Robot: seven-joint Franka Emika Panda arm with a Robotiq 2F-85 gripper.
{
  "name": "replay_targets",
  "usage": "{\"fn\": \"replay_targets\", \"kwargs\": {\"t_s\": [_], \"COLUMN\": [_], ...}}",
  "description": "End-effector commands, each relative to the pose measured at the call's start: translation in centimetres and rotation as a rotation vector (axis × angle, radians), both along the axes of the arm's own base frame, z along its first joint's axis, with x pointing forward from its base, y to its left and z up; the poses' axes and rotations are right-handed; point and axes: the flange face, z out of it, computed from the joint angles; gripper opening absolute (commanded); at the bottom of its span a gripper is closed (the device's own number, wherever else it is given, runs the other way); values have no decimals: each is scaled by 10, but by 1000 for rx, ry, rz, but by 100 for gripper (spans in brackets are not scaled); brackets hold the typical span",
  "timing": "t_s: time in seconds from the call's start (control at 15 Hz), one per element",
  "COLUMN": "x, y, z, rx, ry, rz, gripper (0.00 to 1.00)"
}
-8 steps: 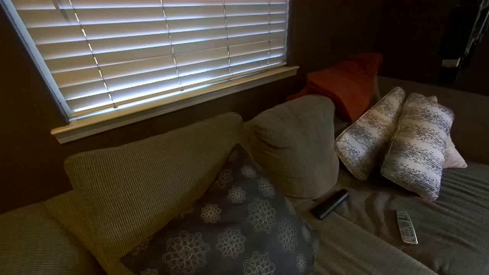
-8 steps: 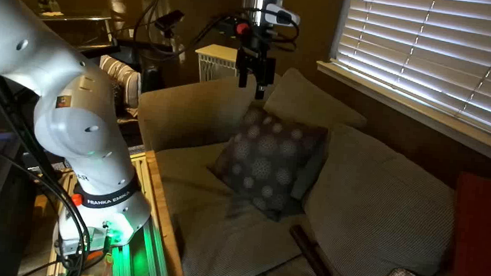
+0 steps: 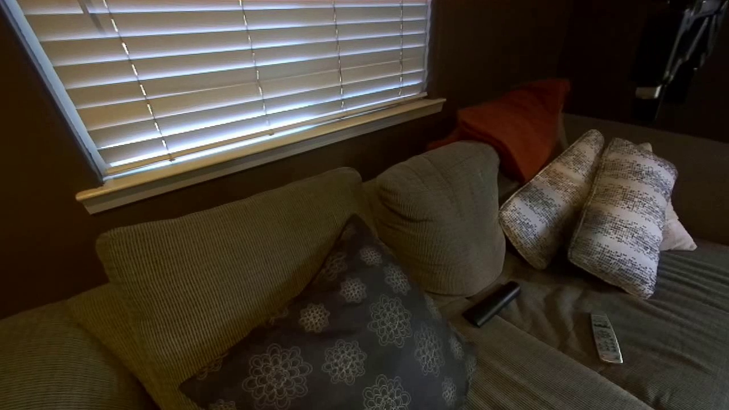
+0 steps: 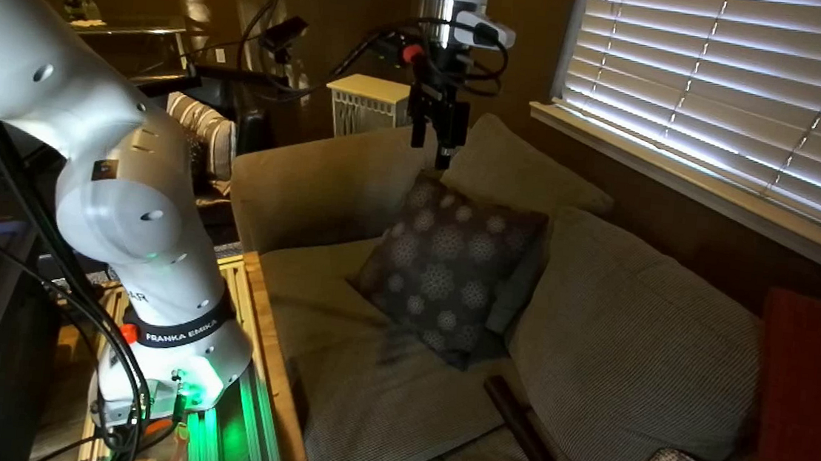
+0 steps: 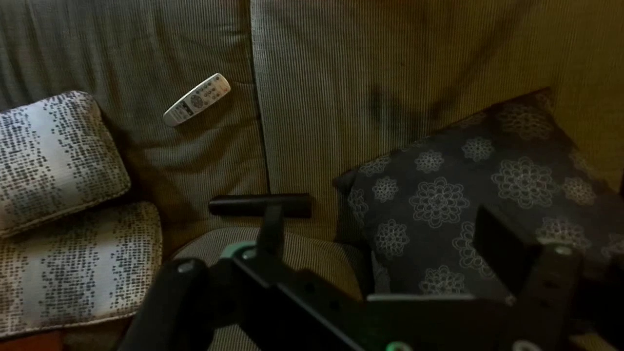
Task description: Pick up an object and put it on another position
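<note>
The slim light-grey remote lies flat on the seat in an exterior view, buttons up in the wrist view. The plump tan cushion leans on the sofa back in both exterior views; in the wrist view its top part shows, partly hidden by the gripper. My gripper is high over the sofa, above the dark flower pillow, well away from the remote. In the wrist view the gripper has its fingers wide apart with nothing between them. Its dark fingers also show at an exterior view's top right.
A black remote-like bar lies on the seat by the tan cushion. A dark flower pillow, white-black patterned pillows and an orange-red pillow rest on the sofa. A window sill runs along the wall.
The arm and gripper have shifted slightly, to the right in an exterior view where the arm shows and leftward at the top right of another. The remote and pillows have not moved.
</note>
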Motion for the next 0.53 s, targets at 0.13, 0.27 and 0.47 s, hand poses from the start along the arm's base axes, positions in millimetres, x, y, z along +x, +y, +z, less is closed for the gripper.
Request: {"fn": "replay_targets", "kwargs": {"t_s": [0.13, 0.27, 0.47], "x": [84, 108, 138], "y": [-35, -43, -56], "z": [-25, -40, -77], "rx": [107, 105, 99], "ry": [-89, -115, -104], "rz": [-63, -61, -86], "gripper": [100, 100, 100]}}
